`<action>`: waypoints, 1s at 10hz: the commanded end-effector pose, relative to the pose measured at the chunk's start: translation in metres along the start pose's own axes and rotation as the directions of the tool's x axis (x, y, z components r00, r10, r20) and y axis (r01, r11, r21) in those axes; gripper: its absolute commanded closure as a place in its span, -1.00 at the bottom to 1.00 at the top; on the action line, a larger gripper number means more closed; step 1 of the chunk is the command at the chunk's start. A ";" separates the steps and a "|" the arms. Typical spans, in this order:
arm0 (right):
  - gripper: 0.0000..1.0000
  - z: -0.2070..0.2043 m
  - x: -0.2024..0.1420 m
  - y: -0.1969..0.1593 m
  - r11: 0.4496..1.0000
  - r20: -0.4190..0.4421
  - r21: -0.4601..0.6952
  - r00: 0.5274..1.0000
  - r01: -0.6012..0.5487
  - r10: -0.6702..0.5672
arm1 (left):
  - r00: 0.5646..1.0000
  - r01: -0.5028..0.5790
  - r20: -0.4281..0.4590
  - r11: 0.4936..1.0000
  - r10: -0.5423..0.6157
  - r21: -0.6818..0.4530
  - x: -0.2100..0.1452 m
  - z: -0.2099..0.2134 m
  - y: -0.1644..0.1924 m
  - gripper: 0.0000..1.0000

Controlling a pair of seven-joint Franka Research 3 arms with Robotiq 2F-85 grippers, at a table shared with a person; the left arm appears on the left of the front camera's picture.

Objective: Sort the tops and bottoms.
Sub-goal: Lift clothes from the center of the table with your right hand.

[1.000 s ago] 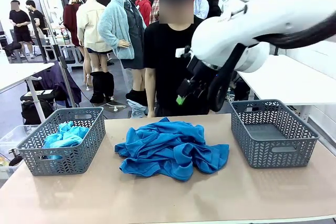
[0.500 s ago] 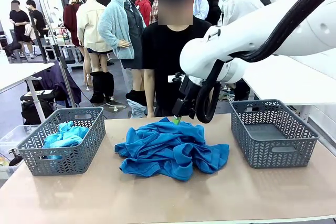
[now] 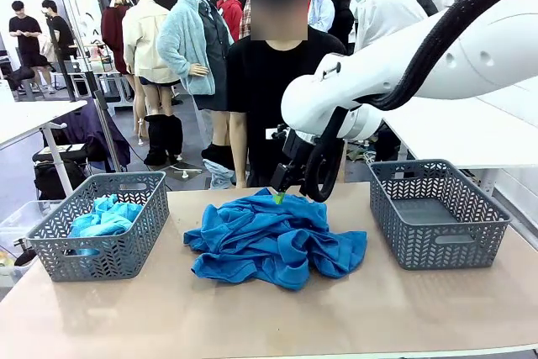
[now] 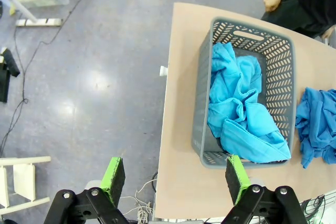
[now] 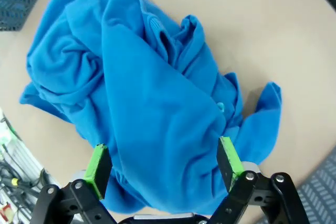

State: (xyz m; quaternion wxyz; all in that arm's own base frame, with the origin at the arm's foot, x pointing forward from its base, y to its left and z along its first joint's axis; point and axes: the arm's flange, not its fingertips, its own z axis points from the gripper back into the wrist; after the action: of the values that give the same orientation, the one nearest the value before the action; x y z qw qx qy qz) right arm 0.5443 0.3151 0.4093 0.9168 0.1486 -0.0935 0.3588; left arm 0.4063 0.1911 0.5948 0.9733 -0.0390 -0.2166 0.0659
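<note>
Blue pile is lying crumpled at the middle of the table, between the two grey baskets and apart from both. Right gripper is hovering over the far side of the pile. Its jaws are standing wide with nothing between the pads, and the cloth is lying directly below them in the right wrist view. Left gripper is hanging high above the floor off the table's left end, jaws likewise spread, holding nothing.

Handling, judged: the cloth is soft, light and limp, with no stiffness. It will likely be draping and trailing once lifted. The folds are lying tangled over each other, so one pinch may be dragging a second garment along. It looks neither fragile nor slippery against the green pads. The best hold looks like a raised ridge of fold near the top of the heap, or a free hem, not a flat patch. A small button is showing on one fold, suggesting a shirt front there.

Count:
- Baskets: two. Left basket is holding one bundle of paler blue cloth; right basket is holding nothing.
- Garments in the pile: cannot tell, since the folds are hiding the seams.
- People: one person is standing at the far side.
</note>
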 end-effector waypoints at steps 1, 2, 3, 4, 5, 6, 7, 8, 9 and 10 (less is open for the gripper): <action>-1.00 -0.005 0.010 -0.004 1.000 -0.021 0.006 1.000 0.010 -0.010 | 1.000 0.006 -0.011 1.000 -0.005 0.009 -0.001 0.002 0.001 -1.00; -1.00 -0.008 0.012 -0.004 1.000 -0.035 0.010 0.999 0.008 -0.007 | 1.000 0.006 -0.011 1.000 -0.005 0.009 -0.001 0.002 0.001 -1.00; -1.00 -0.011 0.013 -0.004 1.000 -0.051 0.010 0.999 0.002 -0.002 | 1.000 0.006 -0.011 1.000 -0.005 0.009 -0.001 0.002 0.001 -1.00; -1.00 -0.013 0.014 -0.004 1.000 -0.075 0.008 0.997 -0.009 0.010 | 1.000 0.006 -0.011 1.000 -0.005 0.009 -0.001 0.002 0.001 -1.00; -1.00 -0.016 0.014 -0.002 1.000 -0.100 0.004 0.995 -0.022 0.022 | 1.000 0.006 -0.011 1.000 -0.005 0.009 -0.001 0.002 0.001 -1.00; -1.00 -0.017 0.016 -0.003 1.000 -0.094 0.001 0.995 -0.025 0.025 | 1.000 0.006 -0.011 1.000 -0.005 0.009 -0.001 0.002 0.001 -1.00; -0.78 -0.017 0.016 -0.003 1.000 -0.084 -0.013 0.996 -0.027 0.026 | 1.000 0.006 -0.011 1.000 -0.005 0.009 -0.001 0.002 0.001 -1.00; -0.39 -0.017 0.017 -0.004 0.999 -0.087 -0.023 0.996 -0.031 0.029 | 1.000 0.006 -0.011 1.000 -0.005 0.009 -0.001 0.002 0.001 -1.00; -0.01 -0.018 0.017 -0.003 0.999 -0.091 -0.029 0.995 -0.035 0.033 | 1.000 0.006 -0.011 1.000 -0.005 0.009 -0.001 0.002 0.001 -1.00; 0.38 -0.019 0.016 -0.003 0.999 -0.091 -0.030 0.995 -0.036 0.033 | 1.000 0.006 -0.011 1.000 -0.005 0.009 -0.001 0.002 0.001 -1.00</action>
State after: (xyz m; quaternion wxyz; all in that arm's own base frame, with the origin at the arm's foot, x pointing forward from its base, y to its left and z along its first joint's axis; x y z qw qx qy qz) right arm 0.5552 0.3258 0.3973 0.9125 0.1266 -0.0644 0.3836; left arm 0.4063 0.1911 0.5948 0.9733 -0.0391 -0.2166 0.0659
